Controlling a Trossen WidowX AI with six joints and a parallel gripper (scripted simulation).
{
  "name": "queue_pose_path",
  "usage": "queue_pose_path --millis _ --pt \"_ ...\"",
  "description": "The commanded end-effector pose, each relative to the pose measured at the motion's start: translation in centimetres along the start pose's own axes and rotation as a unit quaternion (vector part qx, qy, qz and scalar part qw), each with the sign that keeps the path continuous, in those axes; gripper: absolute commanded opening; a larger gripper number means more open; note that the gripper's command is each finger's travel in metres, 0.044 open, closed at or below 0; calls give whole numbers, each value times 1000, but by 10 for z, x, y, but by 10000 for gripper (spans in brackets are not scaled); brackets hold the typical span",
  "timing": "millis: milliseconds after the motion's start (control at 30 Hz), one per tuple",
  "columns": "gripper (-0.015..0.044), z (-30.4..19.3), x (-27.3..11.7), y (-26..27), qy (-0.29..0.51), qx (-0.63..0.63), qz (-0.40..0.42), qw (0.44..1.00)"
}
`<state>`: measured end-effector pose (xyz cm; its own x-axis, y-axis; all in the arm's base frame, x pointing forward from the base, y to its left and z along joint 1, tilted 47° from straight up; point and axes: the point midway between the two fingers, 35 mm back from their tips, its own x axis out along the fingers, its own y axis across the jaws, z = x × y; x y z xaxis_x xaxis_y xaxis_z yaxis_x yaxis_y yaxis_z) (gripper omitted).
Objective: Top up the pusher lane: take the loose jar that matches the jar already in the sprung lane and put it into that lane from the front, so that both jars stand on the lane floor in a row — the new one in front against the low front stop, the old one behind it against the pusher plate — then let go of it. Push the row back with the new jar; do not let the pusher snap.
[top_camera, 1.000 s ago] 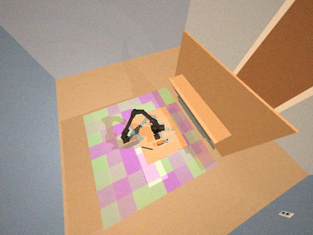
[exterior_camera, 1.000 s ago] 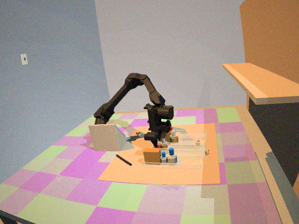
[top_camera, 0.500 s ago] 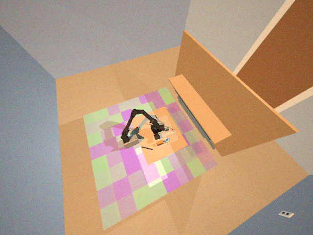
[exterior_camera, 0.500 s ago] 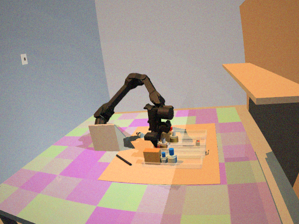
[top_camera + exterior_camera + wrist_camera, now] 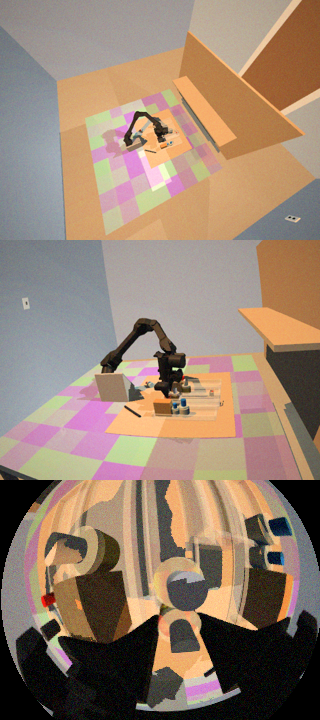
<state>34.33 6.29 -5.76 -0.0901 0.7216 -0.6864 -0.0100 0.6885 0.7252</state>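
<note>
Three views cover my work, each read with twelve o'clock at its top edge. Top view: the gripper (image 5: 161,139) (image 5: 167,395) (image 5: 178,618) is over the orange mat (image 5: 155,161) (image 5: 144,429), its fingertips hidden from above. The orange block (image 5: 163,145) (image 5: 162,406) (image 5: 268,597) lies near, at five o'clock, with the black pen (image 5: 150,151) (image 5: 132,411) farther off at seven.

Exterior view: the clear tray (image 5: 213,418) extends toward three o'clock from the fingers. The lane jar (image 5: 175,395) (image 5: 162,580) stands just beside them on that side; the blue-capped jars (image 5: 169,143) (image 5: 184,409) (image 5: 260,557) stand at about four o'clock, in the near lane. The held jar is mostly masked by the fingers.

Wrist view: my fingers are closed on the loose jar (image 5: 180,636), its grey cap upward between them. The lane jar is directly ahead at twelve, with a similar cap and pale shoulder. I judge that this grip keeps the new jar upright and aligned to push the row back against the spring. The dark block (image 5: 102,605) at ten o'clock and the orange block at two limit sideways finger travel; the open line is toward twelve. Whether the base clears the front stop, I cannot tell. Early release risks pusher snap.
</note>
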Motion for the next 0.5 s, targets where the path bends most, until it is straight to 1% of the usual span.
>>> queue_pose_path --millis 0,467 --pt "0 3 0 4 -7 -8 4 1000" --pt "0 1 0 4 -7 -8 4 1000"
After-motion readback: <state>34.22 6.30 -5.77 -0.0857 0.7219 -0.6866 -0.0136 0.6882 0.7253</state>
